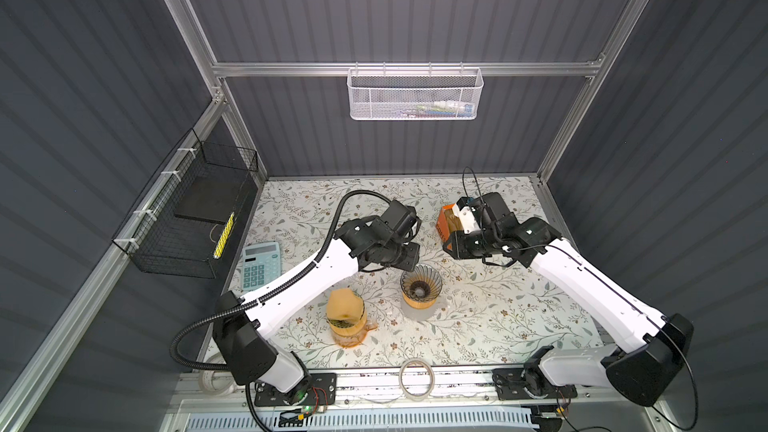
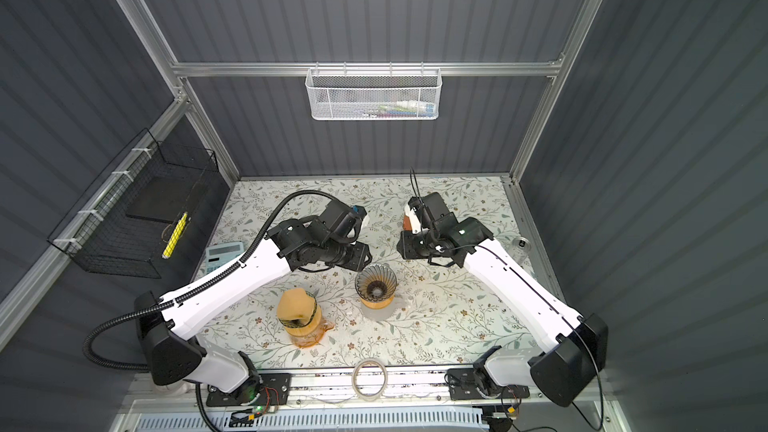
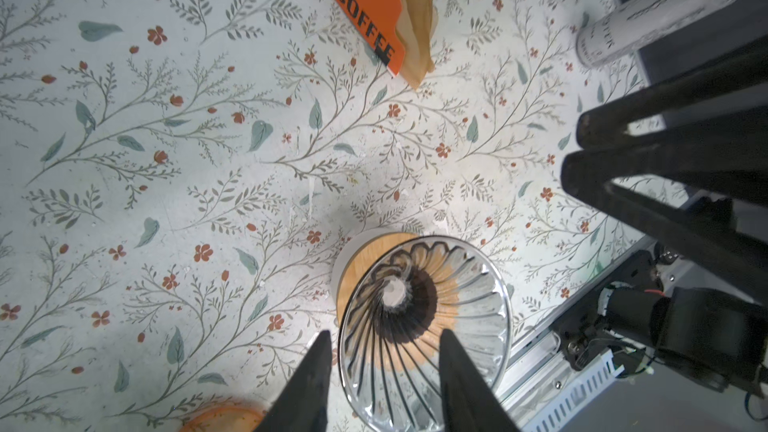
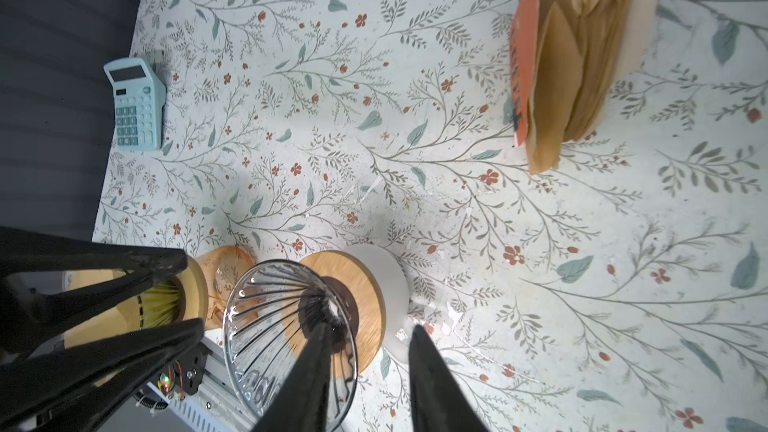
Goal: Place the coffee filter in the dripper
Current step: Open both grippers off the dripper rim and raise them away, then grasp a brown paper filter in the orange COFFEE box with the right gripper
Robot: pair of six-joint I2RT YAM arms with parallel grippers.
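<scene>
Left gripper (image 3: 386, 333) and right gripper (image 4: 370, 327) hover parted, empty; both tilt downward beside dripper (image 1: 420, 286).

The floral table (image 1: 498, 317) bears a calculator (image 1: 261, 264), orange jug (image 1: 349, 336), white cup (image 1: 419, 312), filter box (image 1: 446, 222) and can (image 2: 521, 244).

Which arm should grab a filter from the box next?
Probably right: the right hand, open and empty, sits beside the filter box; the left hand, also empty, is farther from it.
</scene>
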